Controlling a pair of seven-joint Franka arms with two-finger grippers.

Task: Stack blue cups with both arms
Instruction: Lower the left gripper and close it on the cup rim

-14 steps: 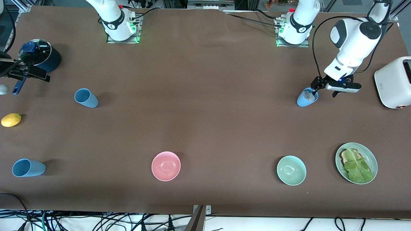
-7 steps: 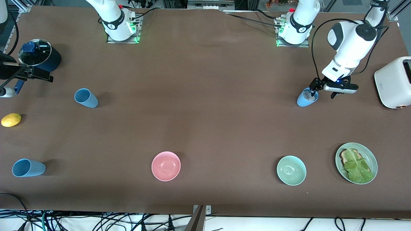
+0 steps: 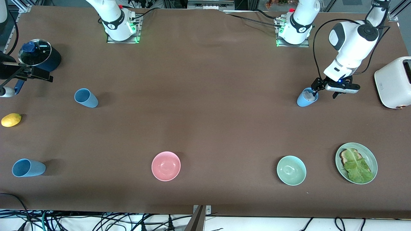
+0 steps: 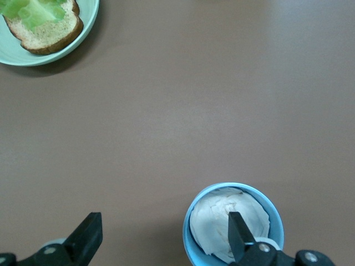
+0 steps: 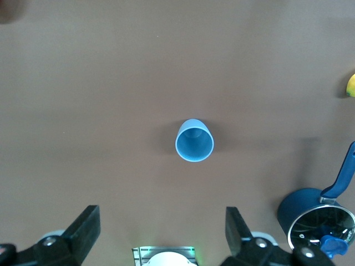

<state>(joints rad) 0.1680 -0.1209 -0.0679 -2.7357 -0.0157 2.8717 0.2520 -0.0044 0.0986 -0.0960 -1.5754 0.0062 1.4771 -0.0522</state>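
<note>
**Left gripper hovers above a cup, right gripper high over the table**

While the left gripper sits low at the left arm's end of the table, its jaws are spread wide, with 1 finger above the blue cup and the other standing outside it, so the cup's rim is still below them. That cup stands upright and holds something pale and crumpled. Near it stands a white toaster, and nearer the front camera lies a green plate with bread and lettuce, with a mint-green bowl beside the plate.

At the right arm's end of the table, the right gripper hangs high with its jaws released and nothing between them. Its wrist view looks down on a 2nd blue cup, upright on the brown table. A 3rd blue cup stands nearer the front camera. A dark blue lidded pot and a lemon lie near that end. A pink bowl sits between the 3rd cup and the mint-green bowl.
</note>
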